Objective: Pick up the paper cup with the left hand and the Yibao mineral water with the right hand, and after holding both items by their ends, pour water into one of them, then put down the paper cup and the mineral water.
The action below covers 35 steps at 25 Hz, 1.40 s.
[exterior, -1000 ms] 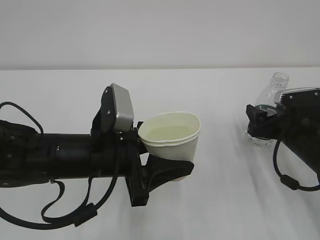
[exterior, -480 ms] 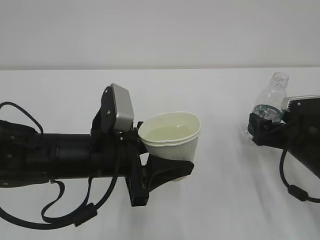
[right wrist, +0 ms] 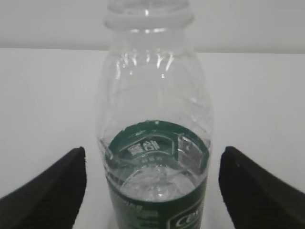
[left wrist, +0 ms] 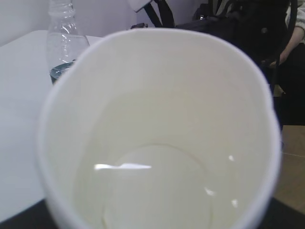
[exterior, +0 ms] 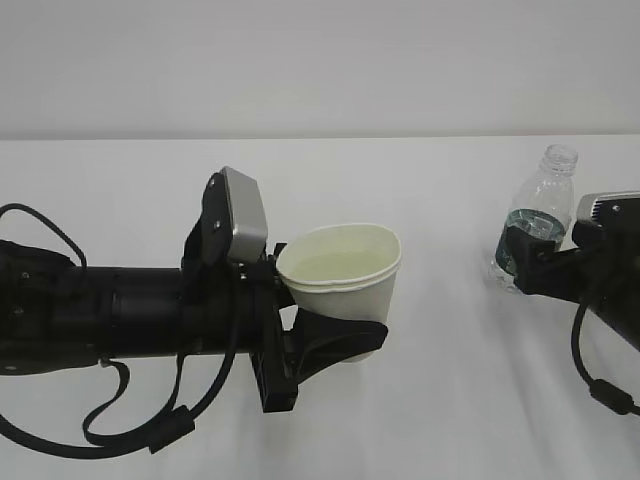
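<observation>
The paper cup (exterior: 342, 272) is white and holds water. My left gripper (exterior: 345, 338) is shut on its lower part and keeps it upright, low over the table. In the left wrist view the cup (left wrist: 157, 143) fills the frame and hides the fingers. The Yibao mineral water (exterior: 535, 215) stands upright on the table at the right, uncapped, with a little water inside. My right gripper (exterior: 528, 262) is open right beside it. In the right wrist view the bottle (right wrist: 155, 143) stands between the two black fingertips (right wrist: 47, 186), clear of both. The bottle also shows in the left wrist view (left wrist: 64, 43).
The white table (exterior: 450, 400) runs back to a pale wall. In the left wrist view dark equipment and a seated person (left wrist: 248, 28) are beyond the table's far side, and brown floor (left wrist: 290, 186) shows past its edge.
My right gripper has let go of the bottle and drawn back to the right. The bottle still stands upright. The left arm and cup have not moved.
</observation>
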Motion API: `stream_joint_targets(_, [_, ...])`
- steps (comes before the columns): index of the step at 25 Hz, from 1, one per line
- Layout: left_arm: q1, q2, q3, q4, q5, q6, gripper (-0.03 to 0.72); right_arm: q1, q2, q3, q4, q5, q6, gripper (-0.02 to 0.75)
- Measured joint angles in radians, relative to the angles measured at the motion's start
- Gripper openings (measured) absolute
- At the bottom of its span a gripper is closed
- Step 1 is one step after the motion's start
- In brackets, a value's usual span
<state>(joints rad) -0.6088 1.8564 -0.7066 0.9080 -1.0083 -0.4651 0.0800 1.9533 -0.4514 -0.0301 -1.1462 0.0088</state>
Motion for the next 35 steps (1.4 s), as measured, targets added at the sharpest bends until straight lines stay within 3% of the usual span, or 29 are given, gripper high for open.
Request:
stream_joint_targets(16, [0.000,0.000,0.000,-0.034,0.004,0.021,0.417,0.000,-0.115,0.104,-0.006,0.000,0.023,0.647])
stream_joint_targets(25, [0.000,0.000,0.000,-0.089,0.046,0.059,0.417,0.000,-0.115,0.116,-0.068,0.000,0.051,0.643])
stream_joint_targets(35, [0.000,0.000,0.000,-0.235,0.067,0.152,0.417,0.000,-0.115,0.125,-0.085,0.000,0.067,0.631])
